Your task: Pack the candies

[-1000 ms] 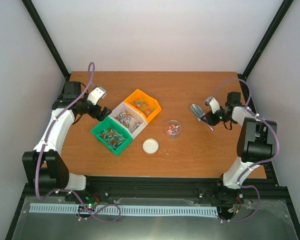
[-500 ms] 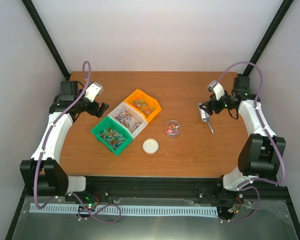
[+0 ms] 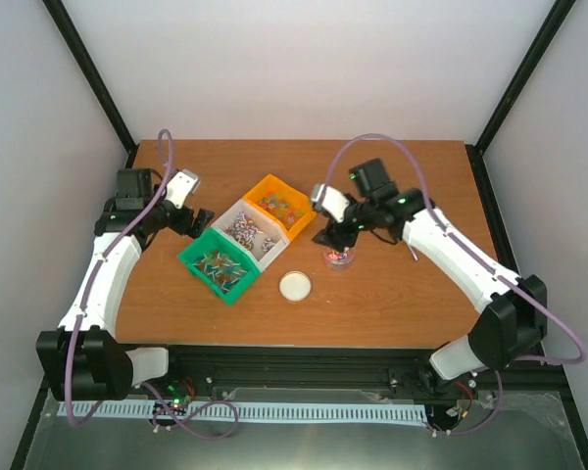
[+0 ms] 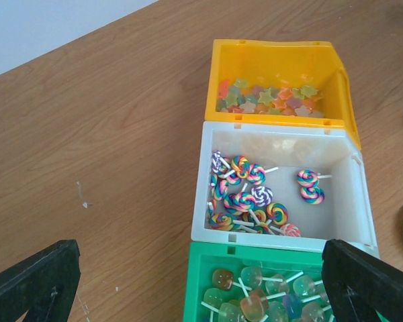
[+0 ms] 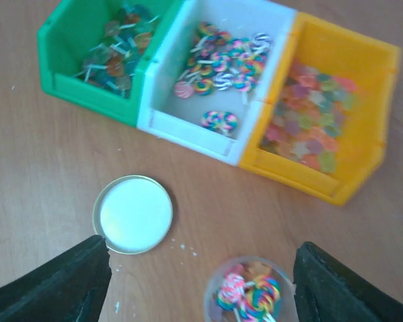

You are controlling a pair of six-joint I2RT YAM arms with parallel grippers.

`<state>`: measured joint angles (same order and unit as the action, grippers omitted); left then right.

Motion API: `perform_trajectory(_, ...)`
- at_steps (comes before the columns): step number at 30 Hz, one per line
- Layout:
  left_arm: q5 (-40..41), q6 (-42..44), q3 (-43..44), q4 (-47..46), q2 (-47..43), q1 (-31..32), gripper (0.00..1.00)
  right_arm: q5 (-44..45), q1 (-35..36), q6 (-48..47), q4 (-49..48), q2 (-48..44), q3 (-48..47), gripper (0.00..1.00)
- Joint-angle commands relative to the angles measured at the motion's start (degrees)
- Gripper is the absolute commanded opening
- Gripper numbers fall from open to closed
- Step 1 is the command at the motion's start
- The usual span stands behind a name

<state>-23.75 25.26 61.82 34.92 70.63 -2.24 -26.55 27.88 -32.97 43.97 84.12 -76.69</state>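
The candies (image 4: 269, 98) are small star-shaped pieces in the orange bin (image 3: 308, 209), also seen in the right wrist view (image 5: 309, 127). My right gripper (image 3: 334, 236) is open and empty, right above a small clear jar (image 5: 250, 295) that holds a few swirl lollipops and candies. In its wrist view the gripper (image 5: 201, 285) has one finger on each side of the jar, not touching it. My left gripper (image 3: 196, 222) is open and empty, just left of the bins. Its fingers (image 4: 33, 278) straddle the near end of the green bin (image 4: 221, 258).
The white bin (image 4: 282, 144) of swirl lollipops sits between the orange bin and the green bin (image 3: 188, 258), which holds round lollipops. A round white lid (image 3: 295, 285) lies in front of the bins. A sliver of the silver scoop (image 3: 412, 253) shows by the right forearm.
My right gripper let go of the silver scoop on the right side of the table and swung left to above the clear jar. My left gripper shifted slightly back and left.
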Motion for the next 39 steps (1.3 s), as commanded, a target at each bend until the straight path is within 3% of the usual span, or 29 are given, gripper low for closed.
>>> perform_trajectory(1,-2.63,-0.58,-0.49,1.8,-2.08,0.09,1.0,10.53,9.11,1.95,-0.65,3.05,2.42,0.73)
perform_trajectory(9,-4.61,1.01,-1.99,2.65,-4.23,0.13,1.0,18.29,17.59,3.18,-7.11,12.79,6.45,0.58)
perform_trajectory(16,-4.73,2.31,-2.53,3.37,-5.21,0.11,1.0,20.08,17.99,4.98,-10.18,19.84,5.04,0.46)
perform_trajectory(26,-4.81,3.15,-3.19,2.95,-4.66,0.11,1.0,20.76,18.0,4.77,-11.95,25.6,5.58,0.38)
perform_trajectory(39,-7.17,6.21,-2.79,4.53,-3.22,0.13,1.0,20.26,17.23,5.1,-11.46,29.42,5.87,0.11)
